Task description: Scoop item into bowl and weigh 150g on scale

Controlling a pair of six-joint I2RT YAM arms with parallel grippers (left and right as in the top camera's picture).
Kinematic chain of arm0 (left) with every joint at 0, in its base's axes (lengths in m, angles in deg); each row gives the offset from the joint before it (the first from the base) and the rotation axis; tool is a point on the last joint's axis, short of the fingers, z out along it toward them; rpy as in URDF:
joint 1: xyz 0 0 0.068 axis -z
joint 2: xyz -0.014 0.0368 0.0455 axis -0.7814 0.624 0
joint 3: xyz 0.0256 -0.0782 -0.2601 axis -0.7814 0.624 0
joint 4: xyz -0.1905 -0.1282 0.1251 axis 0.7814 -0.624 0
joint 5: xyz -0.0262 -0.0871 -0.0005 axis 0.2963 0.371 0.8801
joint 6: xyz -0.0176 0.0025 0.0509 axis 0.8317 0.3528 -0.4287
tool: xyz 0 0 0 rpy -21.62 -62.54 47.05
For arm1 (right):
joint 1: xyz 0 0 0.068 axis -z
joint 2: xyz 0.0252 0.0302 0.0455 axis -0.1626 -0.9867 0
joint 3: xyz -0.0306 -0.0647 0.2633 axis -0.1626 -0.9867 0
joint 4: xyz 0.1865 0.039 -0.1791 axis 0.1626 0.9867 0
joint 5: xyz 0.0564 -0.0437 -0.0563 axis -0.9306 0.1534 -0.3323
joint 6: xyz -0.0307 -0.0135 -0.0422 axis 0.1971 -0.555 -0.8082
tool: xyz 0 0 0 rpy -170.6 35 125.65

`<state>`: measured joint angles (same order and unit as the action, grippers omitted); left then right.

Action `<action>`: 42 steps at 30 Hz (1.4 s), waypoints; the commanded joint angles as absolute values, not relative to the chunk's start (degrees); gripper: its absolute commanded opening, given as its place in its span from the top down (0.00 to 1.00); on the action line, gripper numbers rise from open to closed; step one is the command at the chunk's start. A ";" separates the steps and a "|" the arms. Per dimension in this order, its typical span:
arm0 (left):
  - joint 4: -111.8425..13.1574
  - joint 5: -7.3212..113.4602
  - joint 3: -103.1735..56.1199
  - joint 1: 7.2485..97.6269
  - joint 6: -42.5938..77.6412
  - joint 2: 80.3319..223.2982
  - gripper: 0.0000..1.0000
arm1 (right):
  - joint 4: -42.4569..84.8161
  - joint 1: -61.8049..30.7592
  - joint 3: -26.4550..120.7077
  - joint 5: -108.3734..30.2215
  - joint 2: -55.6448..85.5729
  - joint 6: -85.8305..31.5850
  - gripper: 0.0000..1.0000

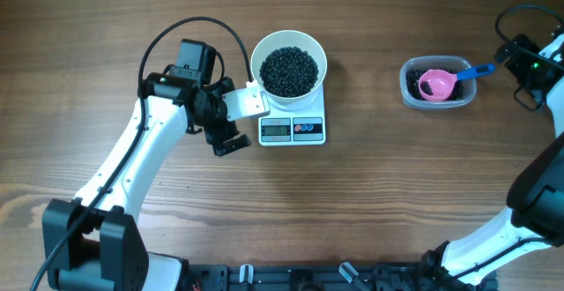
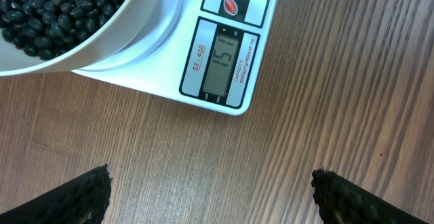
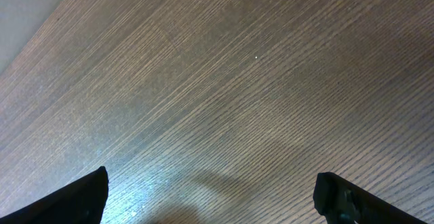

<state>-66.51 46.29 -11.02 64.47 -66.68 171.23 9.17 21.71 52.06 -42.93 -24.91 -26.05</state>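
Beans (image 1: pixel 288 70), tiny, round, black, roll loose; I'd pinch the slick round white bowl (image 1: pixel 289 33) by its rim. Left gripper (image 2: pixel 211 195) and right gripper (image 3: pixel 211 195) hang spread, empty.

A robotics laboratory workstation is indicated. A plain wood-grain table (image 1: pixel 379 212) is viewed from directly above. Two white-and-black robot arms are mounted at a black base rail (image 1: pixel 291 280) on its 6 o'clock edge: the left arm (image 1: pixel 132 154) toward 8 o'clock, the right arm (image 1: pixel 485 234) toward 4 o'clock. Exposed black cables (image 1: pixel 196 19) are looped above the left arm. Only a few test items are laid out: a digital scale (image 1: pixel 293 130) carrying a white bowl (image 1: pixel 288 38) near 12 o'clock, and a clear tub (image 1: pixel 441 104) toward 2 o'clock.
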 commanded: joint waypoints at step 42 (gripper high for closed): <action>-66.55 46.99 -11.53 64.73 -67.79 171.08 0.00 | 9.23 18.41 52.40 -41.75 -16.96 -25.81 0.00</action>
